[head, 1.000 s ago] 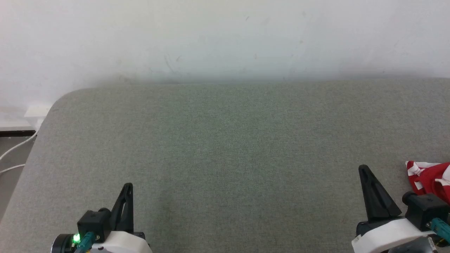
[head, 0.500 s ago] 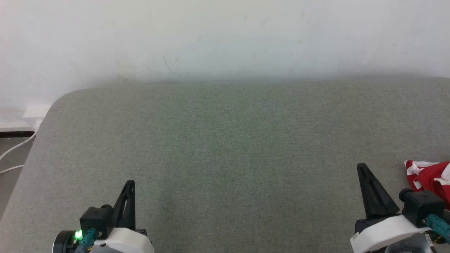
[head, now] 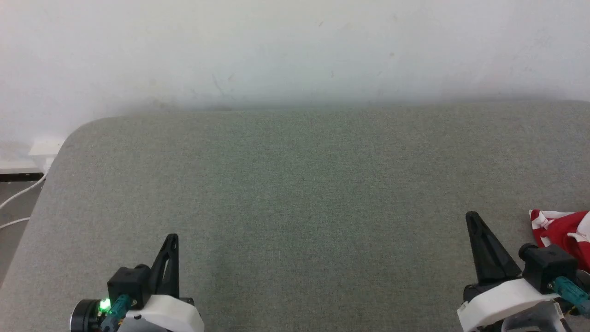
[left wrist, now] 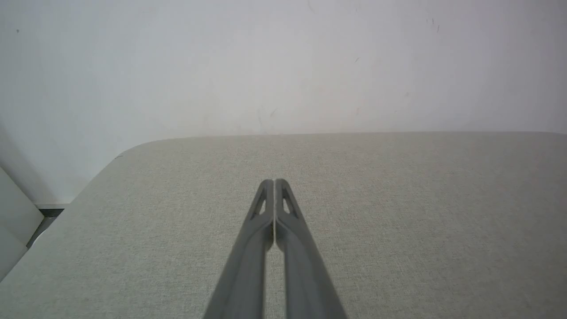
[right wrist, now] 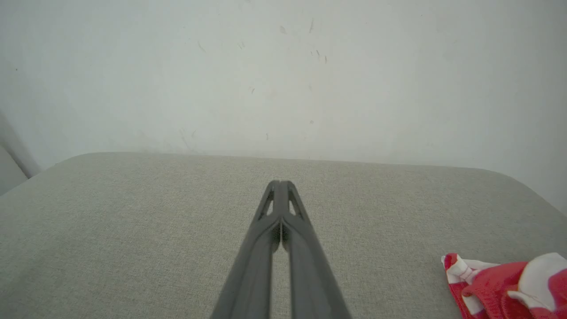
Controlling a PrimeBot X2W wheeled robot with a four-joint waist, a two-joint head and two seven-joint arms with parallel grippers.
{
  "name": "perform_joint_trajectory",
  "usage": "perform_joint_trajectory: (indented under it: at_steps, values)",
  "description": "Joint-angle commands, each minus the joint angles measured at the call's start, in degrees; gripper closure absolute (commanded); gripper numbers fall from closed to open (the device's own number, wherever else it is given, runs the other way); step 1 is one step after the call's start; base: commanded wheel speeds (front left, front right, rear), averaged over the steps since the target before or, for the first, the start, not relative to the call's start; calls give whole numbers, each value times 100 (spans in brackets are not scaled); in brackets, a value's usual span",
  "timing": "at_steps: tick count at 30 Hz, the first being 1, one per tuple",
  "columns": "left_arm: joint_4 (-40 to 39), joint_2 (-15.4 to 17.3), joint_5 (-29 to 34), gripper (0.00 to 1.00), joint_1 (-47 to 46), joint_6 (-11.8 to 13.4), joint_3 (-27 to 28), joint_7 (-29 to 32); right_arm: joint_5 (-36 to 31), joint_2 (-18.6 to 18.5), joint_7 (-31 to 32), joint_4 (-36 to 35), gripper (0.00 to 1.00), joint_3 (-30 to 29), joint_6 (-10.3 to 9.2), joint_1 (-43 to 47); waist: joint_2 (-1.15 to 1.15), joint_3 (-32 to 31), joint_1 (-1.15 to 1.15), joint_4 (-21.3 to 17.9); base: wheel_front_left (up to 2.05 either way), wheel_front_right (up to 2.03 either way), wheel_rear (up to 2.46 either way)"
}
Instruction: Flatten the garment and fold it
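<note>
With our left gripper point(head: 171, 239) and right gripper point(head: 471, 217) both pressed together and empty, we judge the crumpled red garment point(head: 561, 230) (lying just right of the right gripper on the grey table point(head: 295, 184)) light, limp and best pinched at its white-striped edge.

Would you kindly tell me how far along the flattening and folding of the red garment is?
Done: nothing visibly; the garment lies bunched toward the right of the grey surface. In hand: nothing; the left end effector and right end effector are both shut and empty, the right one beside the cloth, apart from it. Left: grasp it, spread it flat, fold it.
</note>
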Motion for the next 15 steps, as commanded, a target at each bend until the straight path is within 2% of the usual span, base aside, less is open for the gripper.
perform_joint_trajectory:
  at_steps: [1, 15]
  values:
    - [-52, -18, 77, 100, -85, 28, 5, 33, -53, 9, 22, 37, 100, 10, -2, -90, 0, 0, 0, -2, 0, 0, 0]
    - [-154, -66, 160, 100, -127, 50, 7, 185, -161, 12, 45, 144, 100, 22, -3, -189, 0, 1, 0, -23, 0, 0, 0]
